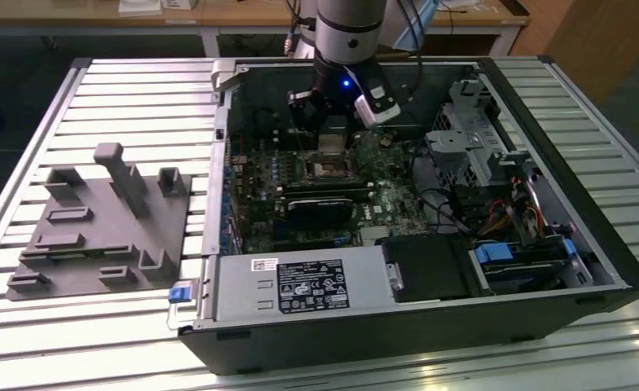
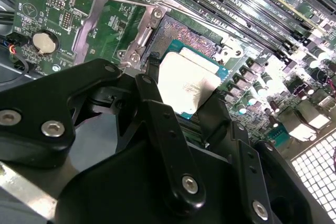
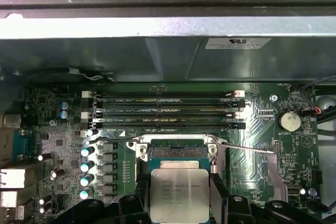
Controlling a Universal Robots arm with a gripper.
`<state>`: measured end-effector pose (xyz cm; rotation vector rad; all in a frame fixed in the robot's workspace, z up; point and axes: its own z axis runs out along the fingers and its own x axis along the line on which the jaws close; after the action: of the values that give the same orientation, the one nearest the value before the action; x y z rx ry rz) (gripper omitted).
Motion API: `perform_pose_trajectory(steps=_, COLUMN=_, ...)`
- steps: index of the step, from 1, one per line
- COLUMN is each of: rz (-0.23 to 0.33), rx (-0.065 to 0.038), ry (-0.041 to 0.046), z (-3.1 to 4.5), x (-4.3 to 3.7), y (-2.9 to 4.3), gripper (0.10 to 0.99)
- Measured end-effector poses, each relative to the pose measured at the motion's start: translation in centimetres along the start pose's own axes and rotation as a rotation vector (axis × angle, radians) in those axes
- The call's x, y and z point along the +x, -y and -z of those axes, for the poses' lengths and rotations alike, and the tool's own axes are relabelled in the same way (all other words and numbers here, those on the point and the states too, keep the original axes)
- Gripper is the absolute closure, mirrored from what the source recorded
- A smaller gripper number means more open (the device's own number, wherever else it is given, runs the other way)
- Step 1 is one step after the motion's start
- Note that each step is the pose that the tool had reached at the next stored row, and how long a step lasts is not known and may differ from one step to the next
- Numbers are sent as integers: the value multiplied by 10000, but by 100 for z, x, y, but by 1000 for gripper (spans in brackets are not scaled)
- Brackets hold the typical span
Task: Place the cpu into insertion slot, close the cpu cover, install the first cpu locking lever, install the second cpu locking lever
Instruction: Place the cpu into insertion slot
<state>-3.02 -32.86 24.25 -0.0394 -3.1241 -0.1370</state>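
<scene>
Claw (image 3: pixel 178 192) is clenching one cpu (image 3: pixel 177 199), hanging just over one insertion slot (image 3: pixel 176 151) in first wrist view; exterior view is adding one open case (image 1: pixel 407 330) on slatted surface (image 1: pixel 134 90)

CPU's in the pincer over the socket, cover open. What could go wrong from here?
1. The cpu, clamped in the pincer, hangs partly over the insertion slot and looks tilted in the second wrist view; it might seat crooked.
2. The fingers sit close to the slot and could snag it or the open cpu cover.
</scene>
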Motion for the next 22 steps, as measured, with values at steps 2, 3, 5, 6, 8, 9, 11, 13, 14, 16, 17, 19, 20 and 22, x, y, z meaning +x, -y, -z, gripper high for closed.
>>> perform_pose_trajectory(steps=2, rz=0, rx=0, ry=0, z=-2, x=0, y=0, gripper=545)
perform_pose_trajectory(steps=3, rz=0, rx=0, ry=0, z=-2, x=0, y=0, gripper=545)
perform_pose_trajectory(steps=5, rz=0, rx=0, ry=0, z=-2, x=0, y=0, gripper=545)
perform_pose_trajectory(steps=6, rz=0, rx=0, ry=0, z=-2, x=0, y=0, gripper=545)
perform_pose_trajectory(steps=8, rz=0, rx=0, ry=0, z=-2, x=0, y=0, gripper=545)
perform_pose_trajectory(steps=9, rz=0, rx=0, ry=1, z=-3, x=1, y=0, gripper=545)
perform_pose_trajectory(steps=11, rz=1, rx=-2, ry=9, z=-3, x=3, y=0, gripper=545)
perform_pose_trajectory(steps=13, rz=-94, rx=-3, ry=19, z=-3, x=3, y=0, gripper=545)
perform_pose_trajectory(steps=14, rz=-222, rx=-4, ry=29, z=-3, x=3, y=0, gripper=545)
perform_pose_trajectory(steps=16, rz=-550, rx=-9, ry=58, z=-4, x=3, y=0, gripper=545)
perform_pose_trajectory(steps=17, rz=-721, rx=-11, ry=73, z=-5, x=3, y=0, gripper=545)
perform_pose_trajectory(steps=19, rz=-1061, rx=-16, ry=102, z=-6, x=3, y=0, gripper=545)
perform_pose_trajectory(steps=20, rz=-1230, rx=-19, ry=118, z=-7, x=3, y=0, gripper=545)
perform_pose_trajectory(steps=22, rz=-1578, rx=-24, ry=148, z=-8, x=3, y=1, gripper=545)
